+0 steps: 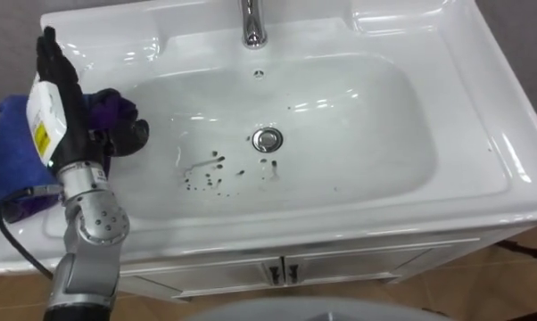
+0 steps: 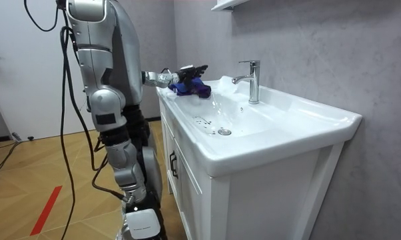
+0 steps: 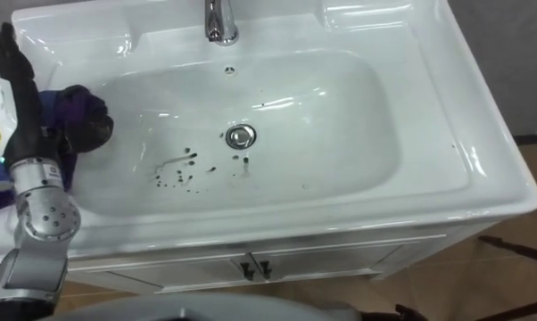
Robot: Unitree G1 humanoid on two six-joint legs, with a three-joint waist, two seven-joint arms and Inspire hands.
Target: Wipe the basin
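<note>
- Basin (image 1: 367,116): white and glossy, sunk in the counter (image 1: 509,134). Dark specks (image 1: 210,174) lie on its floor, just near-left of the drain (image 1: 268,138).
- Left robot hand (image 1: 61,85) is at the basin's left rim, on a blue-purple cloth (image 1: 14,147). It is open and does not clasp the cloth.
- Faucet (image 1: 253,22) is at the basin's far rim, its top cut off.
- Grey wall (image 2: 320,47) is behind the basin, with wood floor (image 2: 40,173) below.

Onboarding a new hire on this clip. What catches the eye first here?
Dark specks are scattered over the floor of the white basin, just to the robot's left of the drain. On the basin's left rim, the robot's left hand is at a bunched blue-purple cloth. A chrome tap stands at the back centre.
</note>
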